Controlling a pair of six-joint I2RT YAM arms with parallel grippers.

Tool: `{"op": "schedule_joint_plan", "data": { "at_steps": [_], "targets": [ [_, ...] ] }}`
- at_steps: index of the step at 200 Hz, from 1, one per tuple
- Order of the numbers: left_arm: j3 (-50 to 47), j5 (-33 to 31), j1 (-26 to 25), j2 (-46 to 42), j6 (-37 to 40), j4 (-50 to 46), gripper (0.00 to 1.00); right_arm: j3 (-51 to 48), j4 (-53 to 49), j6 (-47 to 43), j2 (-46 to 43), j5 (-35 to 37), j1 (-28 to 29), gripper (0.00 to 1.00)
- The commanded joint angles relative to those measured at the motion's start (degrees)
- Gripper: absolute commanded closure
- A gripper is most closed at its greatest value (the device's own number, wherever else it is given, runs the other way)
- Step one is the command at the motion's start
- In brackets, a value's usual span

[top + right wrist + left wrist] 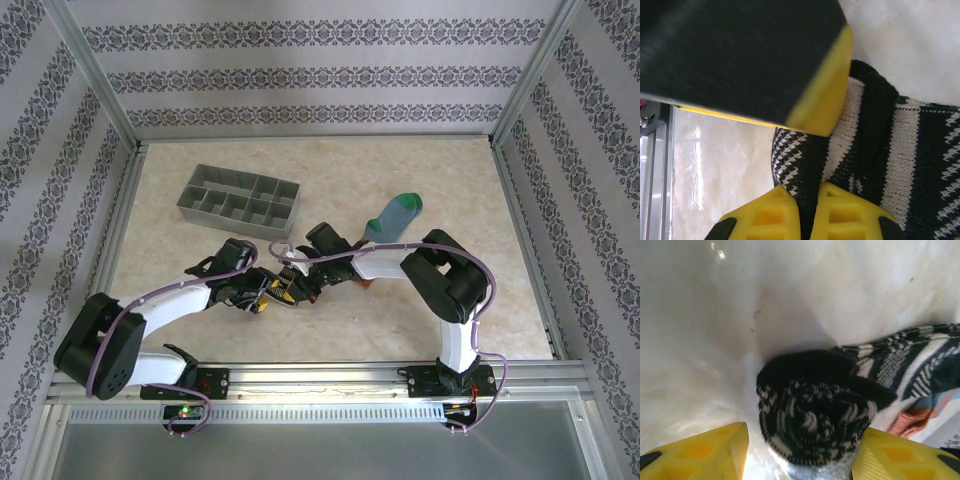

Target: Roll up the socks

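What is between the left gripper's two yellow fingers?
The rolled-up end of the striped sock sits between the fingers, as the left wrist view shows.

Two arms meeting over the socks at mid-table

We see the left gripper (263,298) and right gripper (302,283) nose to nose near the front of the pale table (450,190), with the striped sock (286,296) mostly hidden beneath them. The left jaws stand about half open, the right jaws shut. The blue-grey sock (392,217) lies behind the right arm, green toe pointing away, and the grey compartment tray (215,217) sits well apart at back left.
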Motion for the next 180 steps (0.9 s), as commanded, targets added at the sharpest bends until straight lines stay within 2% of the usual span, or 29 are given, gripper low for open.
{"op": "schedule_joint_plan", "data": {
  "at_steps": [1,13,40,49,68,95,118,126,144,157,180],
  "targets": [
    [1.60,0.36,-0.29,3.64,4.32,1.14,0.49,-3.03,-16.15,0.81,6.33,9.13,-0.33,1.00],
    [2.06,0.30,-0.42,5.63,4.34,-2.21,0.60,-2.10,-16.97,-0.24,6.51,10.00,-0.36,1.00],
    [1.00,-0.66,-2.17,5.30,0.83,-13.23,1.00,-0.55,-16.59,-5.22,5.22,12.98,-0.12,1.00],
    [-0.22,-0.77,-3.16,4.05,-1.23,-15.64,1.00,-0.55,-15.49,-7.43,3.52,13.64,0.17,0.98],
    [-2.72,-1.68,-5.51,0.75,-8.08,-18.42,1.00,-4.16,-9.61,-11.82,-4.47,17.33,2.47,0.78],
    [-1.38,-4.31,-6.83,-0.46,-13.80,-23.01,1.00,-14.46,4.04,-13.18,-19.59,32.22,10.34,0.55],
    [1.68,-4.38,-7.29,2.30,-15.16,-25.74,1.00,-16.87,5.80,-13.73,-23.02,46.67,19.05,0.51],
    [2.74,-4.25,-7.30,3.34,-14.97,-26.32,1.00,-17.02,6.66,-14.49,-22.50,52.69,22.47,0.50],
    [4.50,-3.92,-7.31,5.01,-14.06,-27.63,1.00,-15.43,7.60,-17.29,-20.05,60.70,27.25,0.49],
    [5.23,-3.76,-7.31,5.88,-13.56,-28.51,1.00,-13.65,8.30,-20.17,-17.59,65.00,29.53,0.48],
    [5.77,-3.34,-7.32,6.73,-12.92,-28.71,1.00,-10.74,8.33,-23.09,-13.64,67.87,30.87,0.48]
  ]
}}
